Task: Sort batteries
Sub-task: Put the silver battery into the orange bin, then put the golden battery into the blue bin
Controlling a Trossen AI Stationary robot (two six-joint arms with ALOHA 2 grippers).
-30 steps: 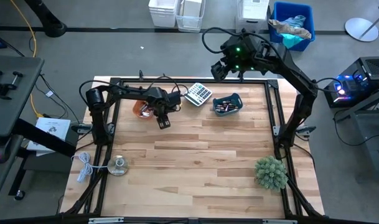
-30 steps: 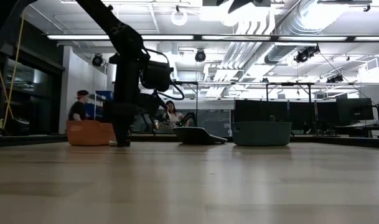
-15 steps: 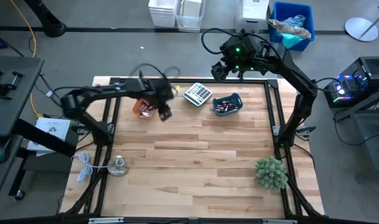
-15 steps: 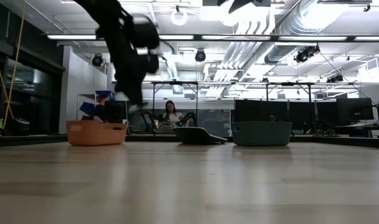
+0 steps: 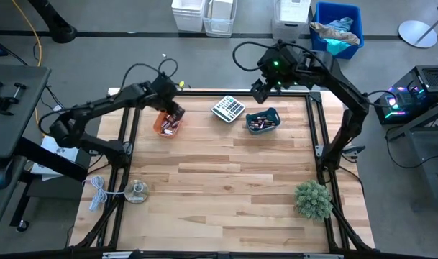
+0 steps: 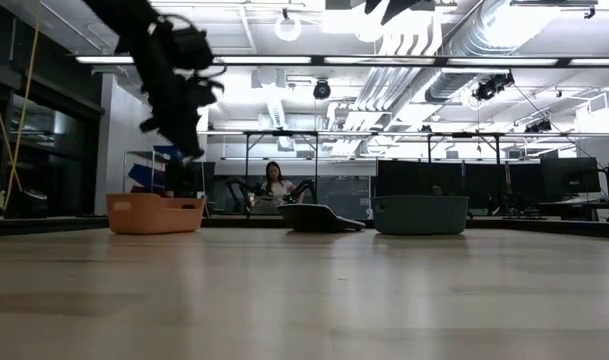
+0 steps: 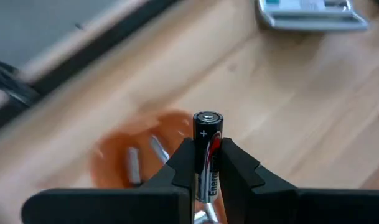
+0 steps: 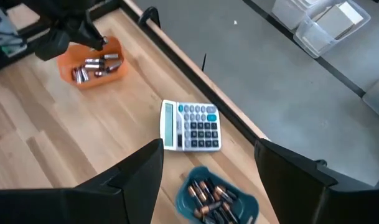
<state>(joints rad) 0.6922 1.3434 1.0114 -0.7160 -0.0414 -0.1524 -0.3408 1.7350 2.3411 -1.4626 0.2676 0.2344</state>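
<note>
Left gripper (image 7: 205, 163) now raised over orange bowl (image 5: 166, 124) at table's 11 o'clock, jaws clamped on battery (image 7: 207, 149) | drop into orange bowl likely next | right gripper (image 8: 208, 165) idles at 1 o'clock, jaws apart

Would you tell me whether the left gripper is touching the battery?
Touching: the left wrist view shows the left gripper clamped on the upright battery.

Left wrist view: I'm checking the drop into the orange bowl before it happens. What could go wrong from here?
1. The battery stands upright, pinched between the left gripper fingers, so it may tip or bounce on release.
2. The orange bowl sits near the table's far edge, so a miss could roll off.
</note>
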